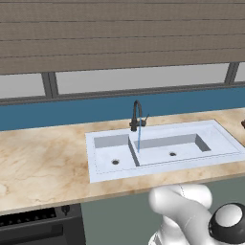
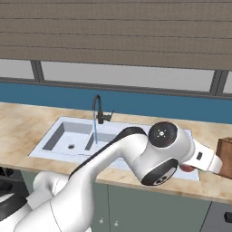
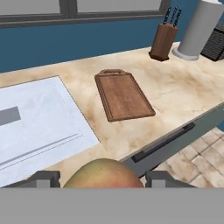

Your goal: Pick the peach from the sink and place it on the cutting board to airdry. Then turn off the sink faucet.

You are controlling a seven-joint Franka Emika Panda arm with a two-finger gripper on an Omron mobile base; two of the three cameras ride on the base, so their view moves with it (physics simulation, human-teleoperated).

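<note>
Peach (image 3: 104,173) pinched between the 2 fingers of the gripper (image 3: 103,178), carried above the counter edge short of the cutting board (image 3: 124,96); judged light, round, wet-slick and bruisable, so grip across its widest middle with gentle pressure

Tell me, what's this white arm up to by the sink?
The robot arm is carrying a peach between its jaws, held above the counter's front edge to the right of the sink. A wooden cutting board lies ahead of it on the counter, with nothing on it yet. The black faucet is running water into the sink, so it has not been turned off.
</note>
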